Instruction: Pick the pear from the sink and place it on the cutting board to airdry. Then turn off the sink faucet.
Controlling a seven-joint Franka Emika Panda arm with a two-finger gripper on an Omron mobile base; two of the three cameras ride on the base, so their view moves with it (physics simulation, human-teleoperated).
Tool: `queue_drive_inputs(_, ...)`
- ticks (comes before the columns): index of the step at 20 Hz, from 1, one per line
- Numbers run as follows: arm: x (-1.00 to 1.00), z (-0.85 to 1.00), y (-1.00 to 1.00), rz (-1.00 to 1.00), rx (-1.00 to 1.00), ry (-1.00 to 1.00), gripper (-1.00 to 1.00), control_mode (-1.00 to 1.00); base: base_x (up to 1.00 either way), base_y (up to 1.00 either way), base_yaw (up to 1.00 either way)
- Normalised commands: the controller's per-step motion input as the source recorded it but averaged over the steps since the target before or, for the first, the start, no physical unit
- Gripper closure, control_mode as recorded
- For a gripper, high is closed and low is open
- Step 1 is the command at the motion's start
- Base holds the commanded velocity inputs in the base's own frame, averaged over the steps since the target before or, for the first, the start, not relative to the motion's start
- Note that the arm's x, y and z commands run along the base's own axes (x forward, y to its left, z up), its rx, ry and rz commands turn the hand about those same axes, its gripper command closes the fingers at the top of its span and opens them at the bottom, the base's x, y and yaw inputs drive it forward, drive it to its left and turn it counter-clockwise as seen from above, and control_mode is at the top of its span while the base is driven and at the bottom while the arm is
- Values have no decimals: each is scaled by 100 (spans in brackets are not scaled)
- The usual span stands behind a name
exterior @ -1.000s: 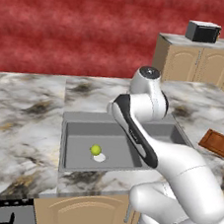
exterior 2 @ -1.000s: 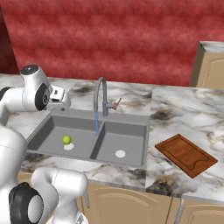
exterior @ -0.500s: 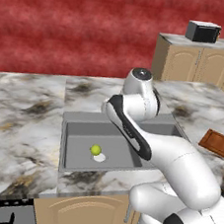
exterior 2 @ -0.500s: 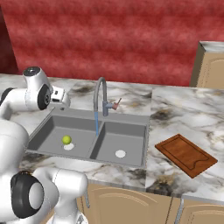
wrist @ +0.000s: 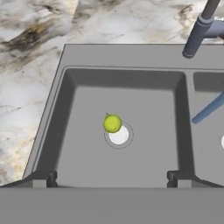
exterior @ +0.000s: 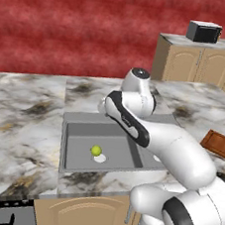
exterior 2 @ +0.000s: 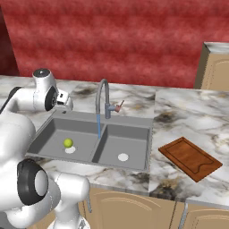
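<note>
Pear (wrist: 112,123) sits in left basin of sink (exterior 2: 53,129), touching edge of white drain (wrist: 119,135). Hand (wrist: 111,177) hovers above that basin, fingers apart, holding nothing. Faucet (exterior 2: 104,100) running blue water. Cutting board (exterior 2: 190,158) on marble tabletop (exterior 2: 179,112), right of sink.

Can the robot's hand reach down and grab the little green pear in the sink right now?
Probably yes. The pear lies uncovered beside the drain in its basin of the sink, the open gripper looks down on it, and the water stream falls away from it.
</note>
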Motion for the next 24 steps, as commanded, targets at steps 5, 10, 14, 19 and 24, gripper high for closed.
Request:
queue_drive_inputs(5, 13, -25, 17, 1, 1, 0, -100, -100, 0, 0, 0)
queue_drive_inputs(10, 8, -32, 16, 0, 0, 0, -100, -100, 0, 0, 0)
queue_drive_inputs(14, 0, -26, 1, 0, 0, 0, -100, -100, 0, 0, 0)
queue_drive_inputs(19, 1, -28, 0, 0, 0, 0, -100, -100, 0, 0, 0)
queue_drive_inputs(24, 16, -27, 1, 0, 0, 0, -100, -100, 0, 0, 0)
